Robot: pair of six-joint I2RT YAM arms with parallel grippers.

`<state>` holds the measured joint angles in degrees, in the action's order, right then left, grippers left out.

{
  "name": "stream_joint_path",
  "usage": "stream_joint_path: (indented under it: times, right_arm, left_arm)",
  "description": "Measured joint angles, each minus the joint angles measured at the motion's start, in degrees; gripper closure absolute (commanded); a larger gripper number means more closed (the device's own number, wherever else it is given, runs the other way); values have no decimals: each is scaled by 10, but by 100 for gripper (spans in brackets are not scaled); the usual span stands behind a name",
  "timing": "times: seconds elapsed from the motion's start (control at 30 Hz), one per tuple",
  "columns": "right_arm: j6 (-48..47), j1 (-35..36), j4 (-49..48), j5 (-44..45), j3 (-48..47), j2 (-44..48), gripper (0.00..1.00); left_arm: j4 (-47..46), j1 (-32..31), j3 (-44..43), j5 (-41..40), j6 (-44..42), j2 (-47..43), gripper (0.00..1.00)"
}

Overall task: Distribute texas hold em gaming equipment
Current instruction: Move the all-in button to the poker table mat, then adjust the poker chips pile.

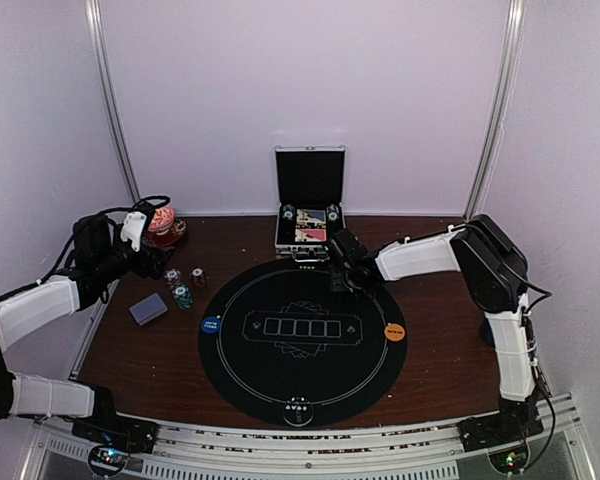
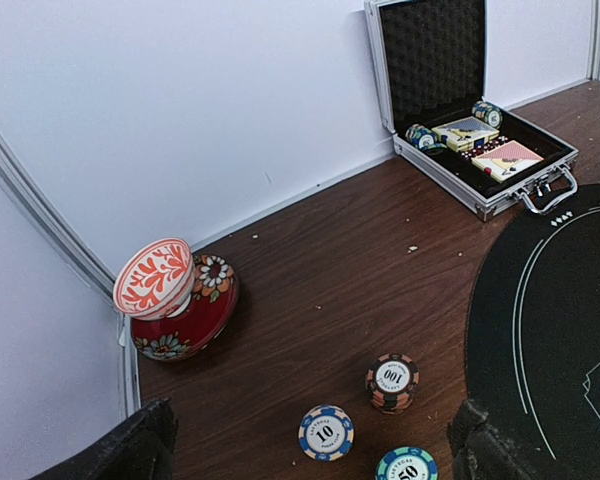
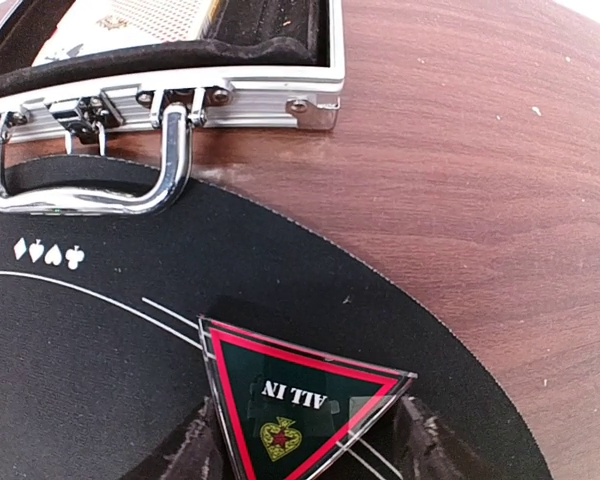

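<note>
1. The right claw [image 3: 308, 438] has a finger against each side edge of the clear triangular "ALL IN" plaque with a red border [image 3: 298, 398]. It looks gripped and slightly lifted, since it casts a shadow on the round black felt mat [image 3: 70, 380].
2. The plaque hangs over the mat's far edge, just near of the open silver metal case [image 3: 240, 85]. Its broad edge faces the case and one tip points back toward the wrist, so any spot on the mat lies nearer.
3. The left claw [image 2: 310, 438] is wide open and empty at the left of the brown wooden desk [image 3: 480, 180], with the striped round poker chip stacks [image 2: 392, 382] just ahead of it. It is well apart from the plaque, so the right arm is the nearer one.
4. In the top view the claw hides the plaque; only the right wrist view shows it.
</note>
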<state>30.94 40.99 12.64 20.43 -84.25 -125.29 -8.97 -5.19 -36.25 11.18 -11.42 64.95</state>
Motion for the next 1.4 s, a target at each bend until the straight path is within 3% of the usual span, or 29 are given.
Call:
stream_joint_path:
  times: [0.13,0.27,0.47,0.77,1.07,1.4]
  right_arm:
    - [-10,0,9,-5,0,5,23]
    - [-26,4,34,-11,0,39,1]
    - [-59,31,65,26,9,141,0]
    - [-72,82,73,44,115,291,0]
    - [-71,197,97,51,166,316,0]
    - [-71,230,52,52,218,299,0]
  left_arm:
    - [0,0,0,-1,0,2,2]
    - [0,0,0,-16,0,7,2]
    - [2,0,-1,-31,-3,8,2]
    - [49,0,-26,-12,-34,-7,2]
    - [124,0,-86,16,-74,23,2]
    - [230,21,-218,33,-112,152,2]
